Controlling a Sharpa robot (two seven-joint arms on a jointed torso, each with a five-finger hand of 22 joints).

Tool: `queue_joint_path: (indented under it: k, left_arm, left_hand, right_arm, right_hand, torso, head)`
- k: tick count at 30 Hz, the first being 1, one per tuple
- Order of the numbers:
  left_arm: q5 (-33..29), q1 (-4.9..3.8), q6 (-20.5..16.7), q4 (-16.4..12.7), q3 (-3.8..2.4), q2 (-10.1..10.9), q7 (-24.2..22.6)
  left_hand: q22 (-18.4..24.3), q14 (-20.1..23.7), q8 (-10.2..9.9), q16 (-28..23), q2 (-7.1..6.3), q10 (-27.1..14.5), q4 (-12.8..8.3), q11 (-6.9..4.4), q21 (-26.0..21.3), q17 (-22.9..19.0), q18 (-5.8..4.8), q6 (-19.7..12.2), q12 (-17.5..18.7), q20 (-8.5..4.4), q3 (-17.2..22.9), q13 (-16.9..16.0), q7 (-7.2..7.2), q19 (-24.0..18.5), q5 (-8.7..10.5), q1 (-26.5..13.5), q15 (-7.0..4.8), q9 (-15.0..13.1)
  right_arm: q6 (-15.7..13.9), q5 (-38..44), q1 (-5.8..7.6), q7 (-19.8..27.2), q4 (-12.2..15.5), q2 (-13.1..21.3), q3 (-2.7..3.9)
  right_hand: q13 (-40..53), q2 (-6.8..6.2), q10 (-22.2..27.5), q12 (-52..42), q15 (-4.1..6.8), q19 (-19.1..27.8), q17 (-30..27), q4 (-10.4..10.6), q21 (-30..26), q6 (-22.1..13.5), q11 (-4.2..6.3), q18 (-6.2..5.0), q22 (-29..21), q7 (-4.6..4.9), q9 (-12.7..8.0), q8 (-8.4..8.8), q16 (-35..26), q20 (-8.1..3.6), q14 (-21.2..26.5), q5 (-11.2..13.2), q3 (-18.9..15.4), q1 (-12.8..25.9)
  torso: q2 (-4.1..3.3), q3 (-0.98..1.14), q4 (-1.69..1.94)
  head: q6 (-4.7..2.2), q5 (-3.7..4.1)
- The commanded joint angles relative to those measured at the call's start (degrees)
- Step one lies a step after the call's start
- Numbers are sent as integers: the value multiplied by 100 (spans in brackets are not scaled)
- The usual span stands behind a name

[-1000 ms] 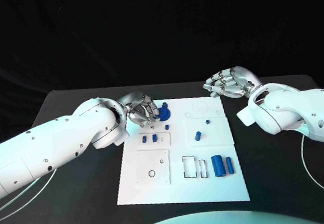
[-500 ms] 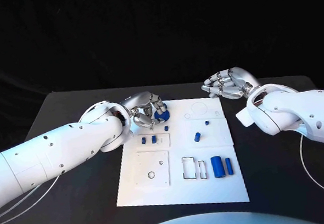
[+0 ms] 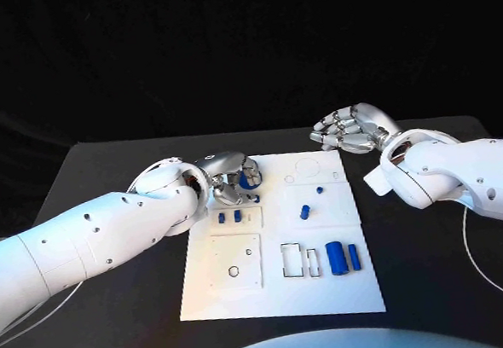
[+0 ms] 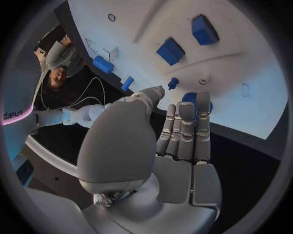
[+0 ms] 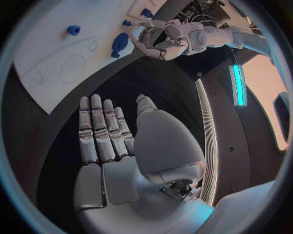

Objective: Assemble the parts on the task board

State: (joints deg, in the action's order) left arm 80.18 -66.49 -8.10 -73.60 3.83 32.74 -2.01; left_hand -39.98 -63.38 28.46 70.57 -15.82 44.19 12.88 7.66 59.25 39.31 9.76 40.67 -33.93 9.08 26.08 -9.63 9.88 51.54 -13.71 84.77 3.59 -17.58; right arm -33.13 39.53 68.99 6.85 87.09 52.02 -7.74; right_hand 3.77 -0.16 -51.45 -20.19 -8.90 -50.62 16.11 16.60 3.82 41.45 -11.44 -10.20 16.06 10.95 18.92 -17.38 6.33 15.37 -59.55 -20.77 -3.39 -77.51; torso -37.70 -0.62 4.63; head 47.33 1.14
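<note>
Head view shows the table (image 3: pixel 101 162) carrying the board (image 3: pixel 340 288) at its middle, long side running from the near edge toward the far edge. The left hand (image 3: pixel 229 177) sits over the board's far left corner, fingers part open above a blue knob (image 3: pixel 249 177) standing there; the left wrist view shows that piece beyond the fingertips (image 4: pixel 195 109), on the board below. The right hand (image 3: pixel 347 130) hovers off the board's far right corner, over bare table, fingers apart and holding nothing. Toward the near edge two blue cylinders (image 3: pixel 337 259) lie side by side beside empty rectangular slots; a small peg (image 3: pixel 306 213) lies mid-board, and two pegs (image 3: pixel 230 217) sit near the left edge. These parts look like light, rigid plastic, smooth enough to slip; the cylinders would best be taken across their middle, the knob by its rim, with light pressure.
</note>
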Motion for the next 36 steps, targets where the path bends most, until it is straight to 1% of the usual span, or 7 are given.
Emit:
queue_joint_path:
  k: [1, 4, 8, 19, 25, 31, 36]
  left_arm:
    - [299, 2, 395, 15, 0, -43, 125]
    - [347, 3, 447, 27, 2, -67, 155]
    - [437, 5, 478, 33, 4, -99, 172]
    - [634, 18, 516, 100, 11, -216, 237]
    - [675, 31, 508, 130, 14, -287, 276]
    - [732, 39, 563, 133, 15, -310, 431]
    - [777, 40, 649, 148, 15, -325, 574]
  left_hand:
    - [-29, -60, -34, 84, 2, 90, 18, -7, 46, 13, 77, 110, 32, 20, -33, 31, -13, -35, 35, 55, 0, 34]
    - [-122, -124, -69, 204, 10, 168, 46, -14, 127, 86, 65, 191, 33, 19, -30, 62, -23, 5, 35, 82, -8, 76]
    - [-181, -97, -123, 297, 2, 406, 102, -63, 188, 3, 68, 366, 4, -3, 21, 108, -64, -19, 37, 112, -41, 143]
    - [-454, -229, -169, 467, 46, 531, 97, -94, 397, 114, 23, 554, 41, -36, 164, 174, -84, 161, 37, 216, -70, 201]
    - [-575, -308, -200, 546, 61, 582, 84, -109, 489, 210, 3, 585, 46, -48, 219, 190, -84, 246, 39, 253, -84, 225]
    - [-587, -305, -239, 568, 69, 584, 62, -109, 514, 165, 5, 588, 71, -58, 275, 211, -72, 243, 44, 291, -89, 251]
    - [-610, -298, -284, 589, 85, 586, 17, -103, 547, 128, 5, 593, 99, -65, 358, 235, -53, 234, 64, 351, -88, 281]
  right_arm:
    - [42, 114, -5, 61, 3, -8, 0]
    - [43, 114, -5, 60, 3, -11, 0]
    - [42, 114, -6, 58, 0, -14, 0]
    - [52, 111, -8, 55, -2, -21, 0]
    - [64, 110, -10, 50, -5, -28, 0]
    - [72, 109, -12, 43, -2, -27, 0]
    - [87, 99, -14, 37, -8, -35, 0]
  right_hand:
    - [-10, 40, 43, 13, -2, 29, -5, -20, -21, -33, -14, -27, -5, 433, -7, -19, -29, 4, 34, -20, -11, -9]
    - [-10, 40, 43, 13, -2, 29, -5, -20, -21, -33, -14, -27, -5, 433, -7, -19, -29, 4, 34, -20, -11, -9]
    - [-10, 40, 43, 13, -2, 29, -5, -20, -21, -33, -14, -27, -5, 433, -7, -19, -29, 4, 34, -20, -11, -9]
    - [-10, 41, 46, 13, -3, 31, -13, -17, -20, -33, -15, -28, -16, 433, -9, -20, -32, 6, 34, -36, -11, -11]
    - [-9, 44, 46, 13, -3, 32, -19, -14, -19, -30, -15, -28, -25, 433, -10, -22, -35, 7, 33, -42, -12, -9]
    - [-9, 45, 46, 13, -3, 32, -20, -12, -19, -29, -15, -28, -27, 433, -10, -23, -35, 7, 32, -43, -13, -8]
    - [-9, 50, 44, 11, -3, 37, -26, -7, -20, -24, -14, -27, -36, 432, -10, -26, -36, 8, 30, -48, -14, -2]
  torso:
    - [8, 6, 5]
    - [9, 4, 8]
    - [9, 2, 8]
    - [3, 4, 1]
    - [3, 5, 1]
    - [0, 8, 4]
    - [2, 9, 7]
  head:
    - [13, 3]
    - [15, 10]
    - [18, 10]
    - [16, 19]
    - [18, 25]
    - [18, 33]
    - [37, 34]
